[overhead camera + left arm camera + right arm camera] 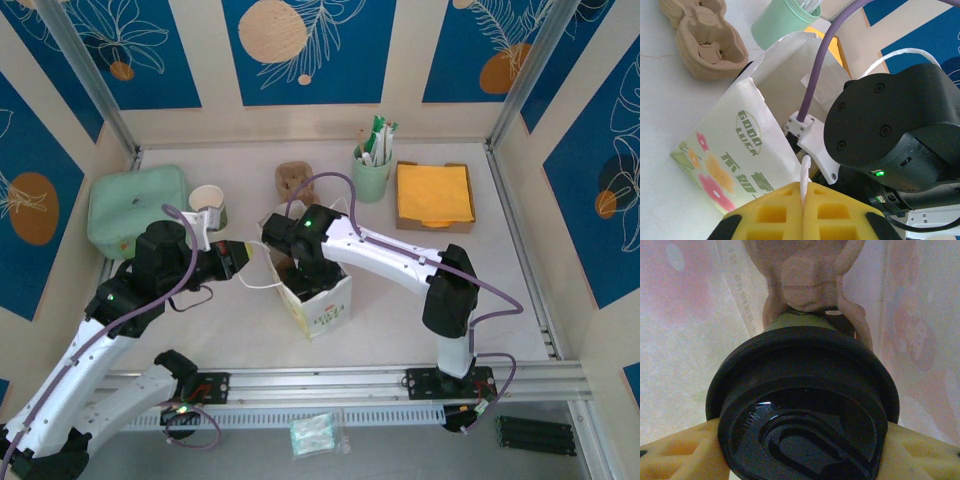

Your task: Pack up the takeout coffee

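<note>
– Blue-and-cream walls (340, 60) box in a white table (500, 290), seen from above. What stands at its middle?

– A printed paper bag (325, 305), upright and open. The left gripper (238, 262) sits just left of the bag, and the bag's white handle (262, 283) runs to its tip. The right gripper (300, 272) is down in the bag's mouth.

– And the left wrist camera?

– Those jaws are fully closed. The yellow pads (775, 212) meet with the handle (805, 172) pinched between them. The bag (735, 150) stands just beyond, and the right arm (890, 125) leans over the bag's opening.

– Where's the coffee (800, 390)?

– Inside the bag, by the right wrist camera. Its black lid (840, 375) faces the lens, with a strip of green side above it. The right gripper's (802, 452) jaws stand partly open, one yellow finger (680, 452) against each side of the lid, gripping the coffee. Bag walls (690, 340) close around it, and a pinkish pulp shape (810, 285) lies beyond the cup.
</note>
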{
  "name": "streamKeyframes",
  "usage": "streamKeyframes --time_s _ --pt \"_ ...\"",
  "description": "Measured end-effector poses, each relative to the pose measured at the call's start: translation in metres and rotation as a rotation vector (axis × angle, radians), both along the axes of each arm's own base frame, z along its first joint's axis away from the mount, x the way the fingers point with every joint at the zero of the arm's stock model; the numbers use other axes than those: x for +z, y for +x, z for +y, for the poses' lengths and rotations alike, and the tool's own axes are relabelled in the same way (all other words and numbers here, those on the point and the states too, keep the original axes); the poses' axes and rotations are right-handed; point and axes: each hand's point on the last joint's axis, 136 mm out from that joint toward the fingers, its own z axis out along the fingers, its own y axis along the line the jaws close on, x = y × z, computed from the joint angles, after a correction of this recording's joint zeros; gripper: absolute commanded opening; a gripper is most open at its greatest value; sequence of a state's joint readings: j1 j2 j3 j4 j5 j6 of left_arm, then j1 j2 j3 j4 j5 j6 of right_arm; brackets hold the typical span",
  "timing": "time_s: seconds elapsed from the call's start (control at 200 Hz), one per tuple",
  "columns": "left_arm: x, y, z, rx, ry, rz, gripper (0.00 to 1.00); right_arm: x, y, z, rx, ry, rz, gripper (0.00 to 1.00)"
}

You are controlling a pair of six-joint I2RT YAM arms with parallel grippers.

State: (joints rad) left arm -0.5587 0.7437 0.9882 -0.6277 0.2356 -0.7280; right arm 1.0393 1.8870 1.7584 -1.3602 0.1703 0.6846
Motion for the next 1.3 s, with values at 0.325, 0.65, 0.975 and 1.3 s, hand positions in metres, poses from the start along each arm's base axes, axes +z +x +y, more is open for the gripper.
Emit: streamKeyframes --time_s 0.325,0.65,0.975,1.3 --pt "0.0 0.0 0.0 0.0 0.0 0.0 0.0 0.0 0.0 0.0 0.0 0.0 -0.001 0.56" --pt "0.0 0.0 0.0 0.0 0.0 0.0 0.0 0.003 0.004 -0.006 0.0 -0.029 -0.028 0.56" --pt "-0.003 0.002 -0.001 0.0 0.006 0.01 0.0 0.006 0.01 -0.017 0.005 -0.091 -0.066 0.56" --pt "-0.002 0.002 -0.001 0.0 0.006 0.009 0.0 0.001 0.01 -0.017 0.011 -0.111 -0.068 0.56"
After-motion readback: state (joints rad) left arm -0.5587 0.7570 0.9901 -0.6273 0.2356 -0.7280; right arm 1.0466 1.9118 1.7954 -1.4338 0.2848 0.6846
